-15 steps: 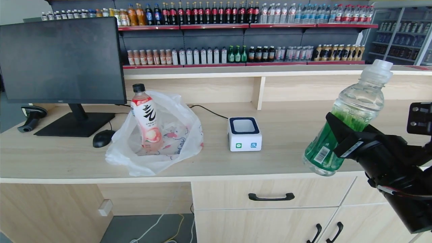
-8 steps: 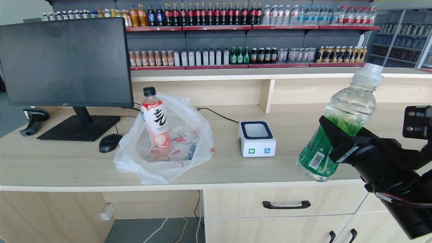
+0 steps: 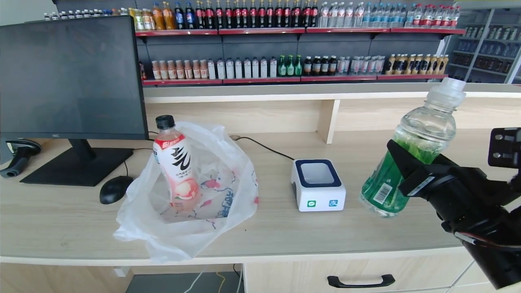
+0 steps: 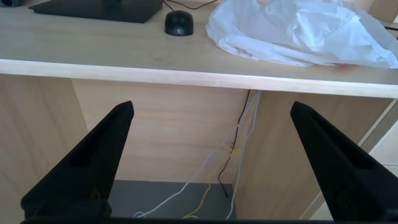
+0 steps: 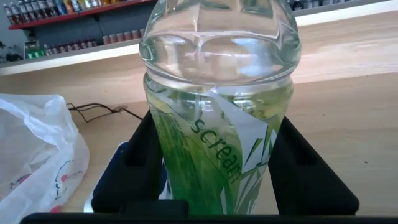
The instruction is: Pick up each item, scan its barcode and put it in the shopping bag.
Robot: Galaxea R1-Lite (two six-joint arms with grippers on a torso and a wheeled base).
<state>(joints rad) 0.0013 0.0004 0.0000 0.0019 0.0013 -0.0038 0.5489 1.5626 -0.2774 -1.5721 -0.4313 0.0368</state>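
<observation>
My right gripper (image 3: 407,165) is shut on a clear bottle with a green label (image 3: 411,154), held tilted in the air to the right of the white barcode scanner (image 3: 317,185); its barcode faces the head camera. The right wrist view has the green-label bottle (image 5: 217,106) between the dark fingers (image 5: 305,168). A white plastic shopping bag (image 3: 211,195) lies open on the counter with a pink drink bottle (image 3: 175,167) standing upright in it. My left gripper (image 4: 208,162) hangs open below the counter edge, and the shopping bag (image 4: 298,31) lies above it.
A black monitor (image 3: 69,77) on its stand, a black mouse (image 3: 115,189) and a handheld scanner (image 3: 18,156) take up the counter's left. A cable (image 3: 260,146) runs behind the barcode scanner. Drink shelves (image 3: 285,40) line the back wall. Drawers (image 3: 358,280) sit under the counter.
The head camera has shifted, so the counter looks closer and lower. The green-label bottle in my right gripper now stands closer to the scanner.
</observation>
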